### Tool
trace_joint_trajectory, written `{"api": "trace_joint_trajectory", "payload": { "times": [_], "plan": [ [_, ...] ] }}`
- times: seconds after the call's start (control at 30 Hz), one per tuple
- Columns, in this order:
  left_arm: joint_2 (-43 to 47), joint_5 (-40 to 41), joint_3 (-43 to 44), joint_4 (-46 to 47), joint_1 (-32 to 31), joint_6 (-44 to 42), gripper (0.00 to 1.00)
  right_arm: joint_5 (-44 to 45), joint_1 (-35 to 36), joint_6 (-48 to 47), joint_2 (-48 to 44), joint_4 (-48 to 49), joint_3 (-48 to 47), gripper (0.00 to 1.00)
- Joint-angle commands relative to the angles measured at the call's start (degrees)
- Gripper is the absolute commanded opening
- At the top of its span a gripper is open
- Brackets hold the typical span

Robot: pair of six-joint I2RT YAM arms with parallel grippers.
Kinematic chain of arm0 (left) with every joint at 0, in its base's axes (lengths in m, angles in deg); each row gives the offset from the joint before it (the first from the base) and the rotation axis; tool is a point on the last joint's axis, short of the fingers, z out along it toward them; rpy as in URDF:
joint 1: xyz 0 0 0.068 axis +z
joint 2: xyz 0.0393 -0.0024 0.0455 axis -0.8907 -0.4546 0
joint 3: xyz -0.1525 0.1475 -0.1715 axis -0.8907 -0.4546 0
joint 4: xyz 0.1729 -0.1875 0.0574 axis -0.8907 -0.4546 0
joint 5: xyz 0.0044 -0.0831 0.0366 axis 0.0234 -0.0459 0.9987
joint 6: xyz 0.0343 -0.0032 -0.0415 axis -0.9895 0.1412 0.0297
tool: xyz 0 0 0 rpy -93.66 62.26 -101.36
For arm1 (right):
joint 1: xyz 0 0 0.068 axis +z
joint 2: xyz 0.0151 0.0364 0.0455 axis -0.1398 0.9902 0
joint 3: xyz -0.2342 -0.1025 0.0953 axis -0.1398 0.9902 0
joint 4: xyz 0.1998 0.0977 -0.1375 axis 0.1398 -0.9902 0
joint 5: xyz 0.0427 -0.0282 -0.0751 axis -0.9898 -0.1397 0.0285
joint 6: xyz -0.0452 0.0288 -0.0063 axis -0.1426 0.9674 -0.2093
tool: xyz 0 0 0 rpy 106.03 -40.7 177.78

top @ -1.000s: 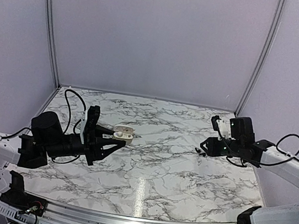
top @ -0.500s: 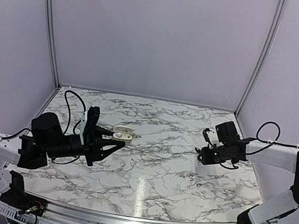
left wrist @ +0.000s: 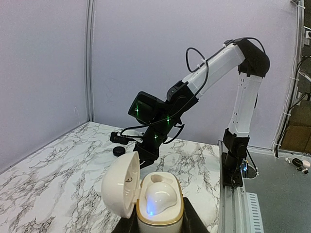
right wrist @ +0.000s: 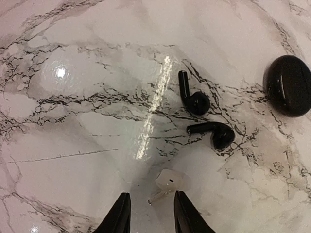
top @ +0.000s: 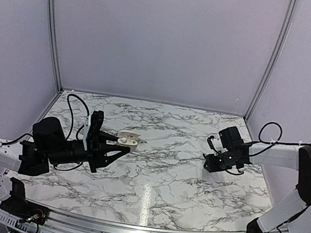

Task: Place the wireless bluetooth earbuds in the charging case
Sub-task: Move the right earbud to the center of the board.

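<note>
The left gripper (top: pixel 120 144) is clamped on the open case (left wrist: pixel 154 196), well apart from the black puck (right wrist: pixel 288 85), with the lid tipped back so its sockets face up. One white earbud sits in the case, two black ones lie near the puck, and the other white one lies at the right gripper's fingertips. The right gripper (right wrist: pixel 149 216) hovers near it, fingers apart, likely to pick it up.

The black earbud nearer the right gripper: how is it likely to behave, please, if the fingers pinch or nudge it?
The black earbud looks small, glossy and rounded, so it may slip from the right gripper. With its bulbous head and thin stem, it would probably pivot rather than slide straight on the shiny marble table. Likely rigid and light.
</note>
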Motion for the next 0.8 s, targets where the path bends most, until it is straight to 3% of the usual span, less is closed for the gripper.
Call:
{"api": "trace_joint_trajectory", "payload": {
  "times": [0.0, 0.37, 0.77],
  "plan": [
    [0.8, 0.1, -0.6, 2.6, 0.3, 0.0, 0.0, 2.0, -0.3, -0.8, 1.8, 1.2, -2.6, 0.33],
    [0.5, 0.1, -0.5, 2.6, 0.5, 0.0, 0.0, 4.6, -0.3, -1.5, 4.8, 1.6, -3.5, 0.35],
    [1.6, 0.1, -1.3, 2.6, 0.7, 0.3, 0.0, -0.3, 1.1, -1.8, 4.2, 2.0, -2.6, 0.21]
  ]
}}
